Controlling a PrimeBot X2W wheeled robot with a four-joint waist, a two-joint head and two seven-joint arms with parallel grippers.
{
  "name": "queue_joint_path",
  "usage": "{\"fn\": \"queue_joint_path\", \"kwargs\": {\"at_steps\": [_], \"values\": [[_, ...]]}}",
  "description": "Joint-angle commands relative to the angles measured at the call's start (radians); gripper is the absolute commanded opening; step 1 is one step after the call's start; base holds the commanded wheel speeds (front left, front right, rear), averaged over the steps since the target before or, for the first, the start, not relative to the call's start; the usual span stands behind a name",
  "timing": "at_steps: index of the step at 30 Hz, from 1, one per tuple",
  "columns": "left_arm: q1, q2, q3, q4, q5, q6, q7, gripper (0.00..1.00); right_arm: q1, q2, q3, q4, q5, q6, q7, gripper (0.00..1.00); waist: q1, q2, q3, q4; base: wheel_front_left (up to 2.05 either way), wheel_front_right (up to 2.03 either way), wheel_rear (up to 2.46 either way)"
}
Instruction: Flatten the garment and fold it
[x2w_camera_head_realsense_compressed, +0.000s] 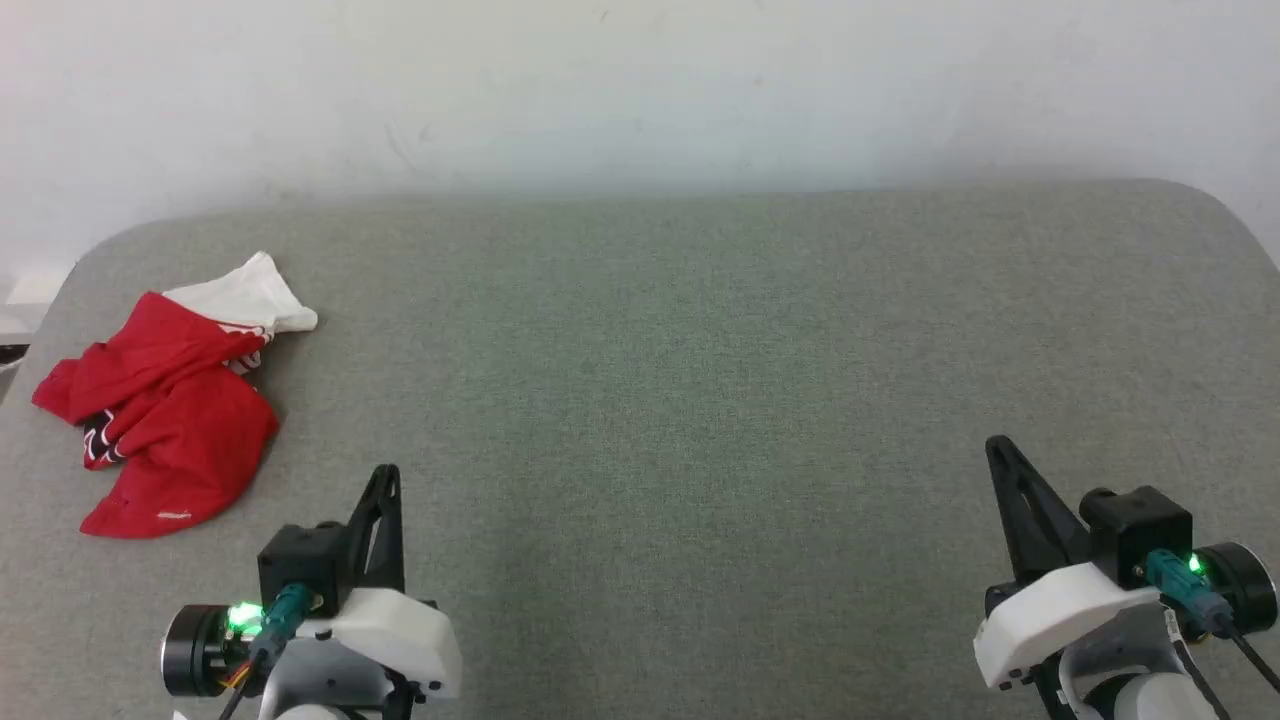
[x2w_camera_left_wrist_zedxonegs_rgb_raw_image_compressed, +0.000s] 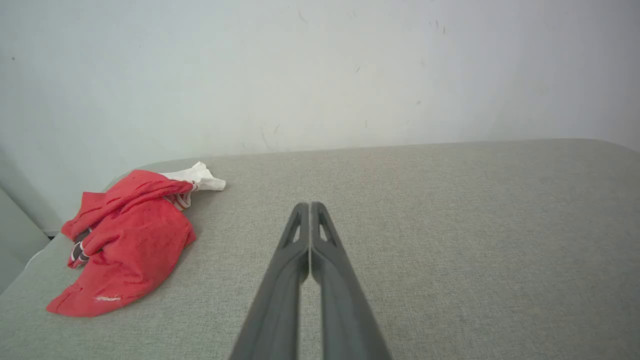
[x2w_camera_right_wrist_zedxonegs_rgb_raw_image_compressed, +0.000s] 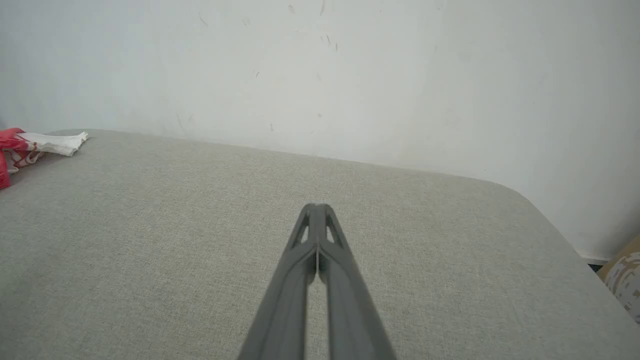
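Note:
The garment (x2w_camera_head_realsense_compressed: 165, 410) lies crumpled in a heap at the far left of the grey table: red fabric with a white sleeve poking out at the back and a bit of black-and-white print. It also lies left of my fingers in the left wrist view (x2w_camera_left_wrist_zedxonegs_rgb_raw_image_compressed: 127, 242), and its edge (x2w_camera_right_wrist_zedxonegs_rgb_raw_image_compressed: 30, 145) reaches into the right wrist view's left side. My left gripper (x2w_camera_head_realsense_compressed: 388, 472) (x2w_camera_left_wrist_zedxonegs_rgb_raw_image_compressed: 310, 205) hovers shut and empty, to the right of the heap and nearer to me. Far across the table, my right gripper (x2w_camera_head_realsense_compressed: 995, 445) (x2w_camera_right_wrist_zedxonegs_rgb_raw_image_compressed: 317, 206) is shut on nothing.
The grey fabric-covered table (x2w_camera_head_realsense_compressed: 700, 350) has rounded far corners and ends at a white wall (x2w_camera_head_realsense_compressed: 640, 90). Its left edge runs close by the garment. A patterned object (x2w_camera_right_wrist_zedxonegs_rgb_raw_image_compressed: 625, 280) sits beyond the table's right edge.

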Motion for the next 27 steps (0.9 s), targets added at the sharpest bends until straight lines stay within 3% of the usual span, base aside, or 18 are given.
{"fn": "queue_joint_path", "kwargs": {"at_steps": [1, 27], "values": [[-0.013, -0.002, 0.004, -0.006, 0.007, -0.005, 0.0, 0.0, -0.007, 0.003, 0.0, -0.006, -0.008, -0.002, 0.0, 0.0, 0.0, 0.0, 0.0, 0.0, 0.0, 0.0, 0.0], [-0.013, -0.002, 0.004, -0.006, 0.007, -0.005, 0.0, 0.0, -0.007, 0.003, 0.0, -0.006, -0.008, -0.002, 0.0, 0.0, 0.0, 0.0, 0.0, 0.0, 0.0, 0.0, 0.0]]}}
